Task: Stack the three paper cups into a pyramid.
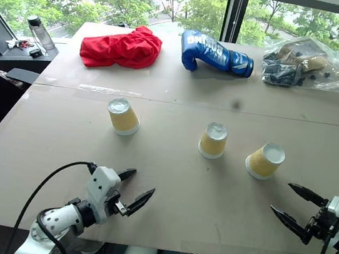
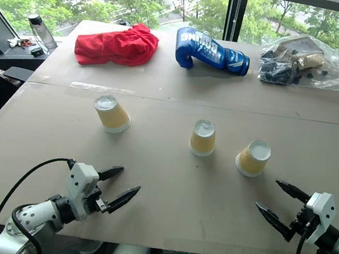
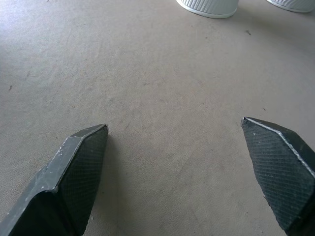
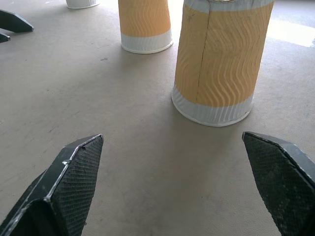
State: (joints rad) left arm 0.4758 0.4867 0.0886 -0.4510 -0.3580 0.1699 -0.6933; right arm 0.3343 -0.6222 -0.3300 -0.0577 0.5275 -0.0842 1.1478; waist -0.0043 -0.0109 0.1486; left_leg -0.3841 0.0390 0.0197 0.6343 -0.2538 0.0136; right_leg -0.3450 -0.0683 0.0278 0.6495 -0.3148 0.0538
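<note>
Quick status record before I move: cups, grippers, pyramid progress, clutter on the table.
cups: three, upside down, apart in a row: left cup, middle cup, right cup
pyramid: not started, nothing stacked
left gripper: open, empty, near table edge
right gripper: open, empty, nearest the right cup
table: brown board surface
far side: red cloth, blue boxing glove, plastic bag
</note>
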